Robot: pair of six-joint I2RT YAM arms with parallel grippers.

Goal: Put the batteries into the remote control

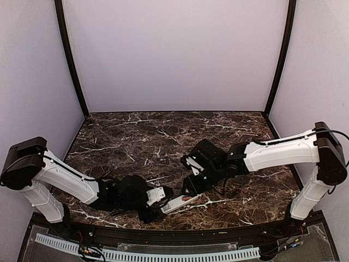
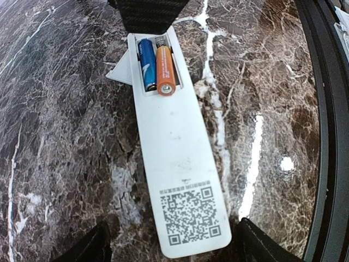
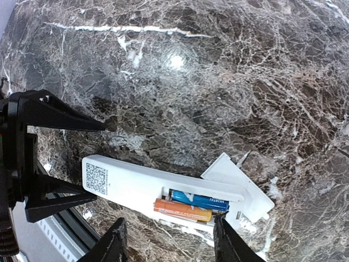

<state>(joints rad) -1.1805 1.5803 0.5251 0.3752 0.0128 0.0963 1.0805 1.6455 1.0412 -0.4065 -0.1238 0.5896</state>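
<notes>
Between the fingers [image 2: 90,248] of the left gripper [image 2: 174,248] lies one end of the remote [image 2: 174,153], back up on the table [image 2: 54,136], with its square code sticker [image 2: 191,215] at that end. The jaws stand released: one finger is well off the remote's edge, the other just beside it, and neither clearly presses on it.

At the remote's far end from this gripper is the recess, with both batteries lying side by side in it. The blue battery [image 2: 147,63] sits down inside. The orange battery [image 2: 165,65] lies next to it, and its end toward the left gripper rides over the recess's lip, so it does not look fully seated.

The right gripper [image 3: 168,229] hangs over that recess end. Its jaws are spread, one finger near each end of the orange battery, and nothing is clamped between them.

A flat white cover [image 3: 242,188] lies on the table partly under the recess end, sticking out on the side away from the right gripper's fingers.
</notes>
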